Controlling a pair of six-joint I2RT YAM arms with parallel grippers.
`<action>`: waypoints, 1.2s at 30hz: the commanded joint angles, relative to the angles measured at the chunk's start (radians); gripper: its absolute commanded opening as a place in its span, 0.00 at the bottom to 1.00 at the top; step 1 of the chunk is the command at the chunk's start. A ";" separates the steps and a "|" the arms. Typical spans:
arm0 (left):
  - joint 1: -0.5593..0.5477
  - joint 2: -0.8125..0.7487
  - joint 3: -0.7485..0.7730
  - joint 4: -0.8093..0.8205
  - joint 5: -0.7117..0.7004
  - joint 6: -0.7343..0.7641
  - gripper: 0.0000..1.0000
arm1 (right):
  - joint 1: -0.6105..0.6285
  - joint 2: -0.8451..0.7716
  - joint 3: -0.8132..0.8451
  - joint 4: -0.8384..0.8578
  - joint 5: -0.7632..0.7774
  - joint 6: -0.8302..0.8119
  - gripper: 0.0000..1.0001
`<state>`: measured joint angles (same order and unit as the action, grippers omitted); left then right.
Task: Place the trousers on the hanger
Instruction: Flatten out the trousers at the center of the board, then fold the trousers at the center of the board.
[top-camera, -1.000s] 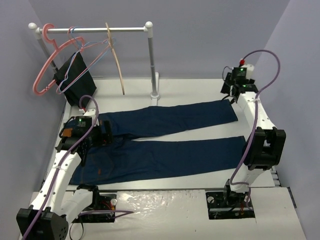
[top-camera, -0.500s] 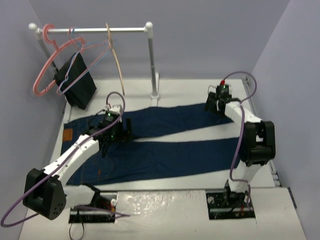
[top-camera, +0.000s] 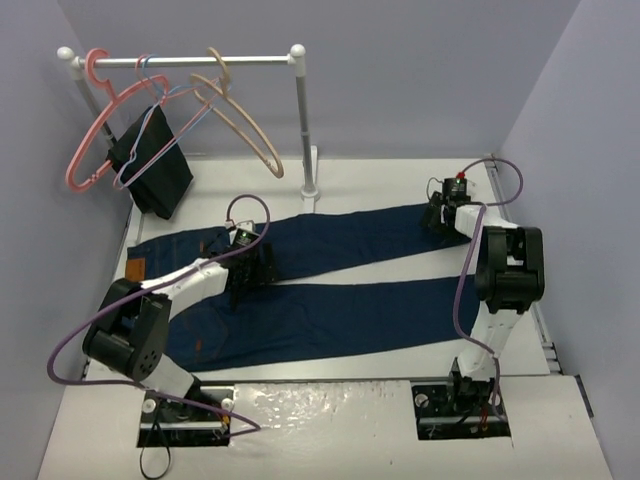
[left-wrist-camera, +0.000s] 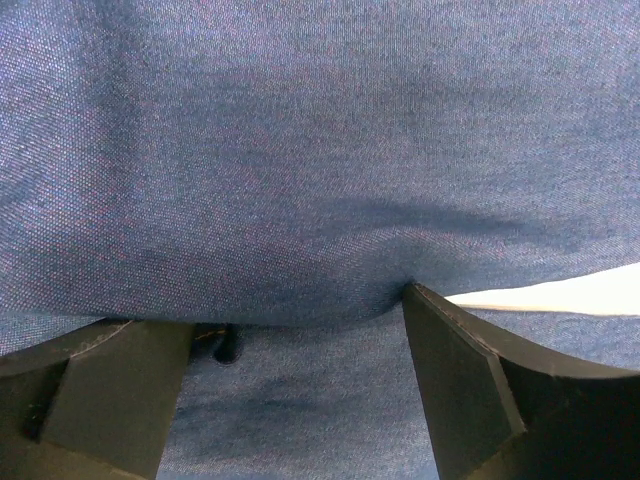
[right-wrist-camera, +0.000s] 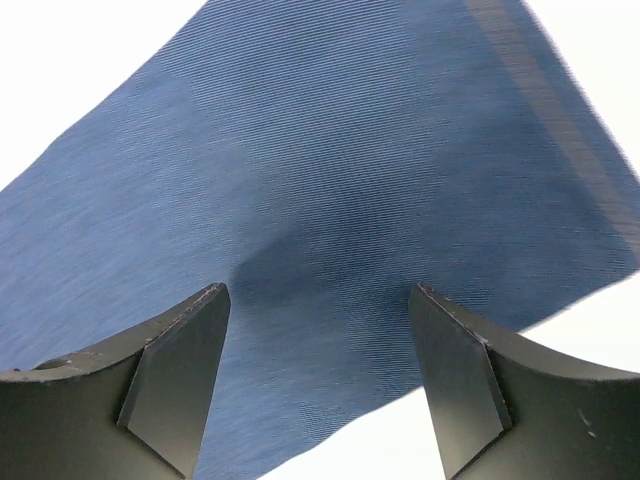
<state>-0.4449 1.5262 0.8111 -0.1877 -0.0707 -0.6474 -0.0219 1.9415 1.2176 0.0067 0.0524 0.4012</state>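
The dark navy trousers (top-camera: 320, 285) lie flat across the table, waist at the left, both legs running right. My left gripper (top-camera: 247, 268) is open and pressed down on the cloth near the crotch, where the legs split; denim (left-wrist-camera: 300, 150) fills its wrist view and bulges between the open fingers (left-wrist-camera: 455, 370). My right gripper (top-camera: 437, 216) is open over the hem end of the far leg (right-wrist-camera: 330, 200), fingers (right-wrist-camera: 180, 370) apart over the cloth's edge. The tan hanger (top-camera: 240, 120) hangs on the rail (top-camera: 180, 60) at the back.
A pink plastic hanger (top-camera: 90, 130) and thin wire hangers carrying a black cloth (top-camera: 152, 160) hang at the rail's left. The rail's white post (top-camera: 305, 120) stands behind the trousers. Walls close in on the left, right and back.
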 joint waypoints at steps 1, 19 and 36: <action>-0.010 -0.095 0.075 -0.047 0.023 0.009 0.79 | 0.063 -0.147 0.040 -0.058 0.126 0.011 0.69; -0.024 -0.467 -0.239 -0.214 -0.004 -0.247 0.80 | 0.341 -0.753 -0.676 -0.067 0.119 0.451 0.74; 0.009 0.105 0.097 -0.069 -0.028 -0.106 0.80 | 0.064 -0.498 -0.585 0.075 0.017 0.329 0.75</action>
<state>-0.4504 1.5650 0.8602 -0.3121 -0.1138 -0.8131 0.0613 1.3797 0.5814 0.0915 0.0296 0.7906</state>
